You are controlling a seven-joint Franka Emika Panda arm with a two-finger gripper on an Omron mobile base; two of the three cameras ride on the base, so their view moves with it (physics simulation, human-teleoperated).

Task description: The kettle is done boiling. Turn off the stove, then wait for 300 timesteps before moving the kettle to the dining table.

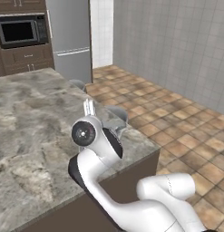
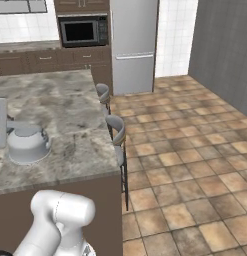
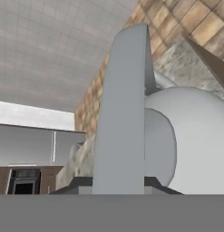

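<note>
Apparently we are near the end: the kettle [image 2: 28, 145] rests on the dining tabletop [image 2: 70, 110], its handle [image 3: 124, 113] right before our claw; whether the claw grips it, we cannot tell.

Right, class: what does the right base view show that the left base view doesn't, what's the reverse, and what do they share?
Right base view: the kettle standing on the dining table. Left base view: the arm's dark round joint cap. Both: the dining table, fridge, microwave, bar stools and tiled floor.
</note>
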